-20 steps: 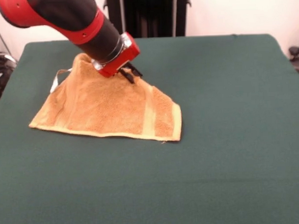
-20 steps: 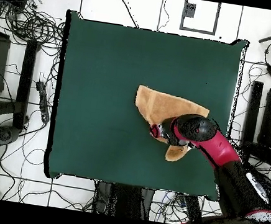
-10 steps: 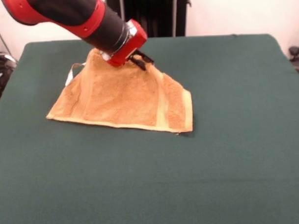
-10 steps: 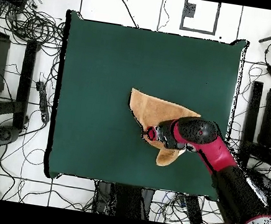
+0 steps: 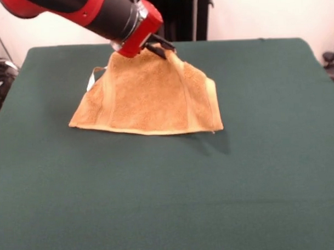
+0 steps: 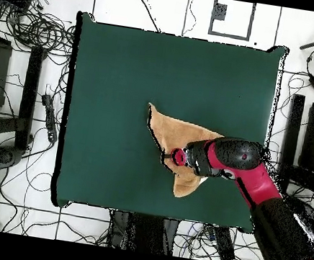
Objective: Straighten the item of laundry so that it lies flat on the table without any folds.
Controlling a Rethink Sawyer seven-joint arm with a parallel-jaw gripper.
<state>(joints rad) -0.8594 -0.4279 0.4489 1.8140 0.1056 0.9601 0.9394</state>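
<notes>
The tool [image 5: 160, 47] is clenched on the top of the towel [image 5: 149, 95] and holds it up like a tent. The lower edge of the towel rests on the green worktop [image 5: 224, 189], near its middle.

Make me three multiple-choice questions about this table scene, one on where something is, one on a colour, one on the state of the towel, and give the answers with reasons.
1. Where does the pincer hold the towel?
A. at its raised top
B. at its lower hem
C. nowhere
2. What colour is the table cover?
A. red
B. dark green
C. white
3. How does the towel lie?
A. flat
B. tented, lifted at one point
C. rolled up

Answers: 1 A, the pincer sits at the towel's peak in the front view. 2 B, the cloth around the towel is dark green. 3 B, the towel slopes down from the pincer to a hem on the table.
</notes>
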